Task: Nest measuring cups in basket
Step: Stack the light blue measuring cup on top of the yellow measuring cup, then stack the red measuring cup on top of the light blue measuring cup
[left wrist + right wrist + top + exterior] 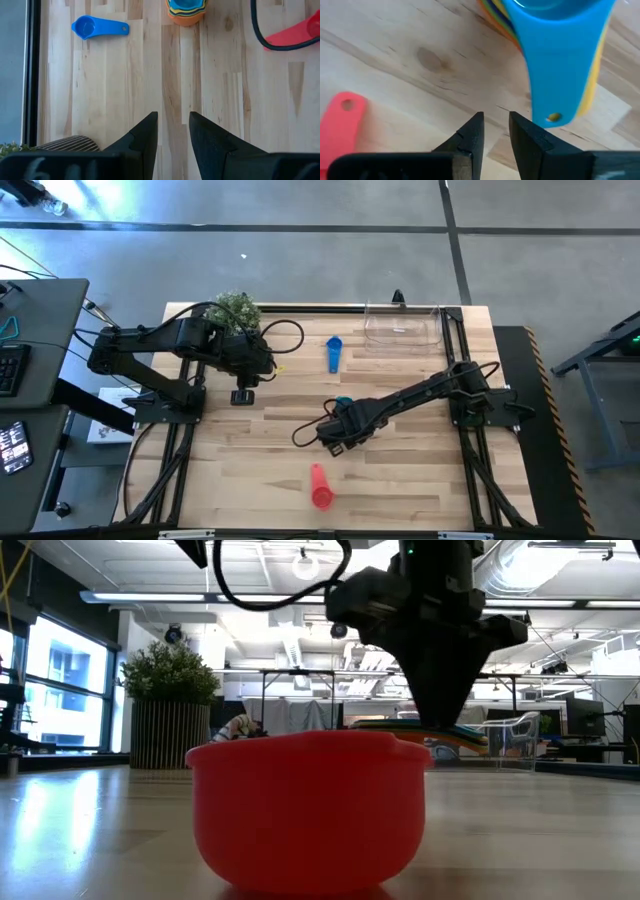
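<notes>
A stack of nested cups, teal on top over yellow and orange, stands mid-table; its handles reach toward my right gripper. That gripper hovers just near-side of the stack, fingers almost together, holding nothing. A blue cup lies alone farther back. The red-pink cup lies near the table's near edge and fills the low view. The clear basket sits at the far right. My left gripper waits at the left, fingers close together over bare wood.
A potted green plant stands at the far left beside the left arm. A black cable loops over the wood near the red-pink cup. The red-pink cup lies between the stack and the near edge.
</notes>
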Controlling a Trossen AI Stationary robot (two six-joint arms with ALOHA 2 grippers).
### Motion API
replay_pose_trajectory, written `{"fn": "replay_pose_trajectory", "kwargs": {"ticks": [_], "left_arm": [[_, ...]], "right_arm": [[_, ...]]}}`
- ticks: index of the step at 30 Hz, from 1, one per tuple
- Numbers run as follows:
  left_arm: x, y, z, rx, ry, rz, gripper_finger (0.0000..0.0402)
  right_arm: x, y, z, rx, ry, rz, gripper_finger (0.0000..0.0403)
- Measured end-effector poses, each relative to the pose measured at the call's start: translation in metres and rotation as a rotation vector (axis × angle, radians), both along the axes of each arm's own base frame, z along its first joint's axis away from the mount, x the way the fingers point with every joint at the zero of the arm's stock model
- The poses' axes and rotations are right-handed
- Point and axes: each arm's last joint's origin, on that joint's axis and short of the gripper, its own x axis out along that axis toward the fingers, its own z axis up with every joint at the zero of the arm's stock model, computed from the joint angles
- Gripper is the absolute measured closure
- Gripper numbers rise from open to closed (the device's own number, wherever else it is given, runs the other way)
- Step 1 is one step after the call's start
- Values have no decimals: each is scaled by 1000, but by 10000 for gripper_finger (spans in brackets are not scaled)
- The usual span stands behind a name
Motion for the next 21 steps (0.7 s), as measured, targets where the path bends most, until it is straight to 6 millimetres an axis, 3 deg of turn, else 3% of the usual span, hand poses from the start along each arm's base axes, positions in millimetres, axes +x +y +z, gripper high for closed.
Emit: {"fn": "replay_pose_trajectory", "kwargs": {"ticks": [13, 21], "left_arm": [[0, 0, 0, 0, 0, 0, 298], [0, 0, 0, -9, 2, 13, 298]], "right_arm": [[-1, -11, 1, -38, 35, -21, 322], [10, 1, 29, -33, -71, 50, 322]]}}
